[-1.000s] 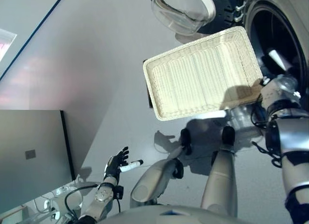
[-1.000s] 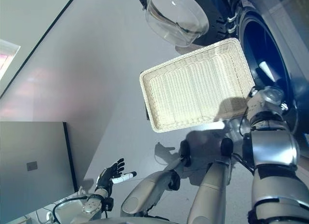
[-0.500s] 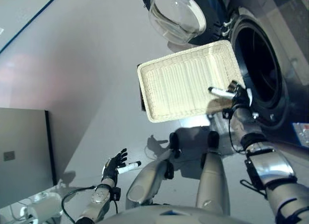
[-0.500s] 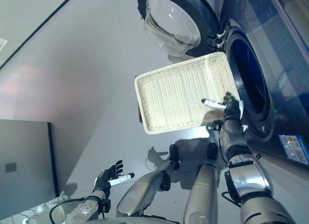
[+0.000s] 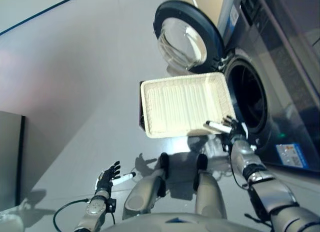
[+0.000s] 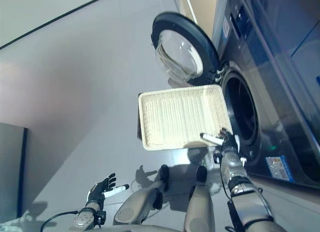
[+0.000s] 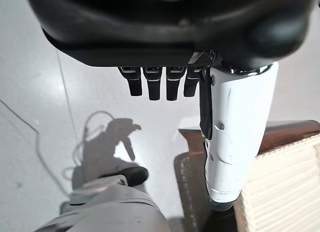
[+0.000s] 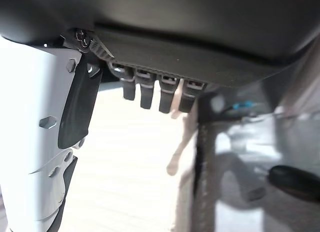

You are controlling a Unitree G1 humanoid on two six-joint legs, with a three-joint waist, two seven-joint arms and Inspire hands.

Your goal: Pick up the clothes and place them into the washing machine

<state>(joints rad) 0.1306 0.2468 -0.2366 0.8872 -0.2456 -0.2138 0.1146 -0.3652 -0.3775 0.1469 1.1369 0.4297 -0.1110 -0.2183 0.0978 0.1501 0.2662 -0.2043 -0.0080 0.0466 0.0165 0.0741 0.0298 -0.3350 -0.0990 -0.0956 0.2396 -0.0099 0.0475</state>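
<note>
The shallow wicker basket lies empty on the low dark brown box in front of the washing machine's dark drum opening. No clothes show in the basket, and the drum's inside is too dark to read. My right hand is at the basket's near right corner, open, with its white-covered thumb reaching over the rim; the pale basket weave shows past it in the right wrist view. My left hand hangs low at the lower left over the floor, open and empty.
The machine's round glass door stands open to the far side of the basket. The dark machine front runs along the right. A grey cabinet stands at the left edge, with grey floor between.
The whole view has shifted up toward the machine. My right hand has moved from the drum's opening to the basket's near right corner. The left hand has stayed low.
</note>
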